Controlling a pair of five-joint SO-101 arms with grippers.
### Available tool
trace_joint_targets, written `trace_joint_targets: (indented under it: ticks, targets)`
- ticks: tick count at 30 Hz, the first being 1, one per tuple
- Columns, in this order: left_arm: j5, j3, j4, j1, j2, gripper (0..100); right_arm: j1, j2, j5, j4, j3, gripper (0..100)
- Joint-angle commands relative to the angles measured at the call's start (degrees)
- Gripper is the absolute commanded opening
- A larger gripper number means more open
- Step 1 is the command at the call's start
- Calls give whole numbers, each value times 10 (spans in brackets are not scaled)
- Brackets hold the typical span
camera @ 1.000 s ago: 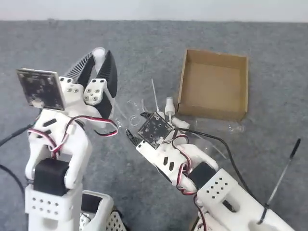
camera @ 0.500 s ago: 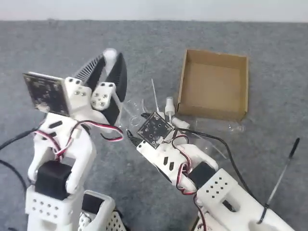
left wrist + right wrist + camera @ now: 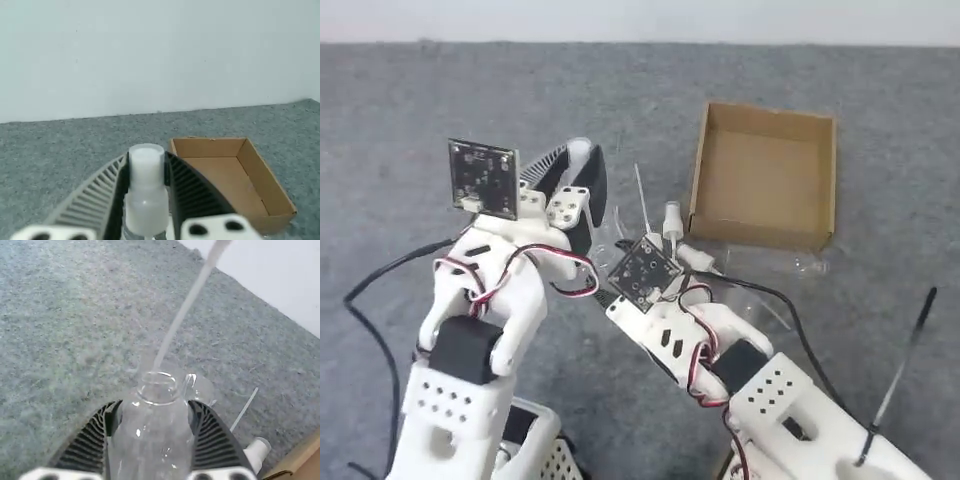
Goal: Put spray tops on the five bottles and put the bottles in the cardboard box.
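While left hand (image 3: 146, 158) clamps the spray top (image 3: 145, 192), its tube (image 3: 186, 312) slants down to the mouth of the bottle (image 3: 150, 445) right hand (image 3: 155, 409) grips.

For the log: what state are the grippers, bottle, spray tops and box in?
Left gripper: shut on a spray top, held in the air.
Right gripper: shut on a bottle.
Bottle: uncapped, dip tube at its mouth.
Cardboard box: open, empty.
Second spray top: loose on the table by the box.
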Motion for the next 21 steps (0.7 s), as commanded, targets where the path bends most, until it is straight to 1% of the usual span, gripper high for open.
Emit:
trace_joint_targets:
  ticks: [1,5,8,12,17,21]
  targets:
    - [2,-2,2,4,-16,12,0,-21,-6,-46,-5,6]
    - [1,-7,18,4,-16,12,20,-21,-7,-117,13,6]
    - [0,-3,18,17,-16,12,38,-21,-18,-139,12,6]
    - [0,-7,33,46,-16,12,39,-21,-68,-135,5,6]
    - [-6,-7,58,48,-16,12,40,-21,-72,-135,4,6]
    - [-48,-7,82,52,-16,12,40,-21,-72,-135,5,6]
